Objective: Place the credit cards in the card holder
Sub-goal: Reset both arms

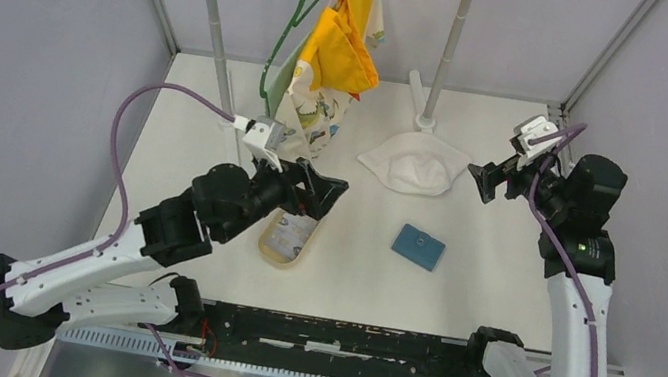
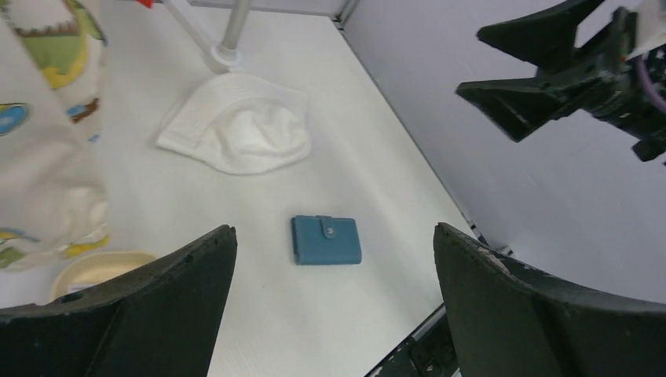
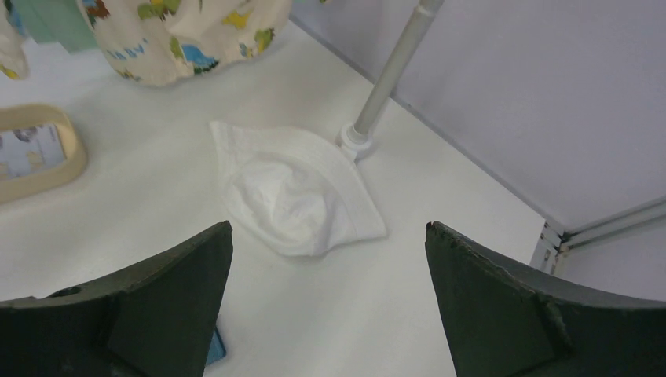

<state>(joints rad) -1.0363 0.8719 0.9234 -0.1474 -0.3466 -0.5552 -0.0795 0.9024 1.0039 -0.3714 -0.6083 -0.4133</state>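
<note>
Card holder (image 1: 418, 246), blue, snap-buttoned, lies closed; left claw (image 1: 333, 199) and right claw (image 1: 481, 181) gape empty.

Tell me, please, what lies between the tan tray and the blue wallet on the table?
Nothing does: the top view shows the stretch of table between the tray and the wallet to be bare.

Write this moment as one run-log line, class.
left gripper: open, empty, by tray | right gripper: open, empty | card holder: shut, on table | credit cards: not seen
</note>
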